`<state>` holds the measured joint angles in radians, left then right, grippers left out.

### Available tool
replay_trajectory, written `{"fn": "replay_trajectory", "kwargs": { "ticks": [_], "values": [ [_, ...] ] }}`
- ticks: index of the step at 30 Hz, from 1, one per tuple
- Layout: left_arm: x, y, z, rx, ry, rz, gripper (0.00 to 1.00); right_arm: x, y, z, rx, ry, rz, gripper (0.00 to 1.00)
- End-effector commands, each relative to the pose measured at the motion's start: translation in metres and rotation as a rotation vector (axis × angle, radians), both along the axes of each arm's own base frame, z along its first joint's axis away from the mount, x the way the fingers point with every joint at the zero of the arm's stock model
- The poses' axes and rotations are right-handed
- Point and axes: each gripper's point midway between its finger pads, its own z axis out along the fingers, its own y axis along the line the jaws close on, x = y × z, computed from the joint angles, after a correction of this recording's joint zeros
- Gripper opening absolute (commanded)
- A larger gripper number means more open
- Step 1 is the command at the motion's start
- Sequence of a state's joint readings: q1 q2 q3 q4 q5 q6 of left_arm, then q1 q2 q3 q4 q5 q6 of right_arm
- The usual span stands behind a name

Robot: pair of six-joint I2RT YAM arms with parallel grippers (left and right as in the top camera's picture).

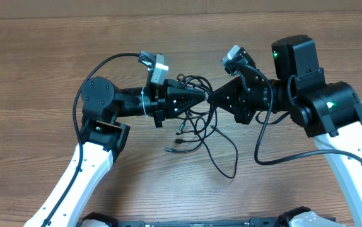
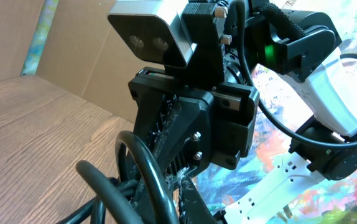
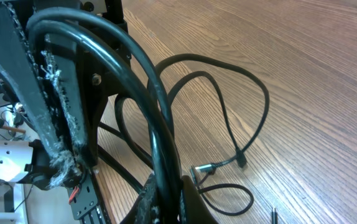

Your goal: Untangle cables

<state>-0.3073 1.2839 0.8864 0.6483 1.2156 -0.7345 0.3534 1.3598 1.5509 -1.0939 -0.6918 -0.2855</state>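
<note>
Okay, left fingers (image 1: 192,101) and right fingers (image 1: 224,99) both clenched tip to tip on the cables (image 1: 200,123) mid-frame over the bench (image 1: 42,63), so I'd draw them apart slowly, level, watching that the loops trailing lower-centre don't cinch.

You're at a robot test bench in a lab, not a home: a wood-grain table (image 1: 36,57) carries two white-and-black arms (image 1: 93,157) with wrist cameras (image 1: 156,63). A plain cardboard panel (image 2: 73,56) fences its far edge, and a multicoloured sheet (image 2: 272,149) backs the right side.
</note>
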Motion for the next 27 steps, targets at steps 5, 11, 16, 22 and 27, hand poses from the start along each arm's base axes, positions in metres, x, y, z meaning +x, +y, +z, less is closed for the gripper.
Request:
{"fn": "replay_trajectory", "kwargs": {
  "ticks": [5,11,16,22,27],
  "values": [
    [0.027,0.008,-0.002,-0.006,0.079,0.129,0.04,-0.003,-0.001,0.004,0.003,0.0,0.005,0.04],
    [0.082,0.043,-0.064,0.091,0.445,0.45,0.04,-0.007,0.0,0.006,0.015,0.007,0.019,0.04],
    [0.083,0.055,-0.09,0.142,0.584,0.488,0.04,-0.006,0.001,0.011,0.023,-0.024,0.023,0.04],
    [0.069,0.048,-0.092,0.167,0.575,0.405,0.04,0.002,0.004,0.019,0.051,-0.05,0.001,0.04],
    [0.051,0.037,-0.064,0.118,0.436,0.248,0.04,0.008,-0.006,0.007,-0.021,-0.046,-0.056,0.43]
  ]
}}
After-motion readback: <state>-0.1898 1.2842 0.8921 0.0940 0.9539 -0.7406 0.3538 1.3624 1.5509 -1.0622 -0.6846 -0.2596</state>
